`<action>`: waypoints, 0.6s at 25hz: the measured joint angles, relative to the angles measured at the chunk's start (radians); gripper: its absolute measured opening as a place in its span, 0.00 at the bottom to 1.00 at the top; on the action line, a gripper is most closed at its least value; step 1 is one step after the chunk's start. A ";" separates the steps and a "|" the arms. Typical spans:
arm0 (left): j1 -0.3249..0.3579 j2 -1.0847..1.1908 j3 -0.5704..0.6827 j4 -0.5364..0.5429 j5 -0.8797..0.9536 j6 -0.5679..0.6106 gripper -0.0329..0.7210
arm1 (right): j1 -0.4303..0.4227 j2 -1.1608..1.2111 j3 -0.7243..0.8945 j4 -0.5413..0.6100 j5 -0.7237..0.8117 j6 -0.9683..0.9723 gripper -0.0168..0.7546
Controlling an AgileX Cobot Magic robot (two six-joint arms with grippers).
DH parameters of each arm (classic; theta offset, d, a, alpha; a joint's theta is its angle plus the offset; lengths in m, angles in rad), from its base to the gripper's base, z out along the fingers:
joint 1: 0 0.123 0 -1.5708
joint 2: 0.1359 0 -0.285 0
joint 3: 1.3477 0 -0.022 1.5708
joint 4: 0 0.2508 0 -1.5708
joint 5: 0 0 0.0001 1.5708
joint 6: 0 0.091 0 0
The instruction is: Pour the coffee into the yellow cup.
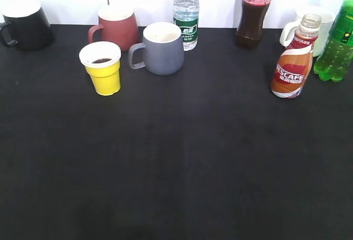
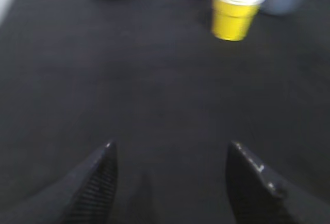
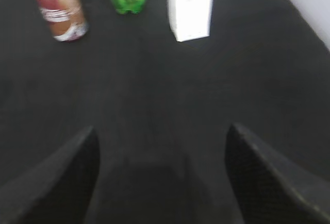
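The small curvy orange-brown Nescafe bottle (image 1: 294,63) stands well apart from the tapered yellow paper cup (image 1: 102,68); left pincer (image 2: 170,162) and right pincer (image 3: 160,152) both released, empty.

1. The left hand (image 2: 170,154) hangs low over the dark counter (image 2: 154,90), its two fingers spread wide, nothing between them
2. The right hand (image 3: 160,136) sits likewise, fingers wide apart and empty
3. Neither arm shows in the exterior view
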 joint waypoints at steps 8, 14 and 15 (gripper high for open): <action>0.114 -0.022 0.001 0.000 0.000 0.000 0.70 | -0.017 0.000 0.001 0.004 -0.001 -0.001 0.79; 0.130 -0.022 0.001 0.000 0.000 0.000 0.70 | -0.017 0.000 0.001 0.004 -0.001 -0.001 0.79; 0.130 -0.022 0.001 0.000 0.000 0.000 0.70 | -0.017 0.000 0.001 0.004 -0.001 -0.001 0.79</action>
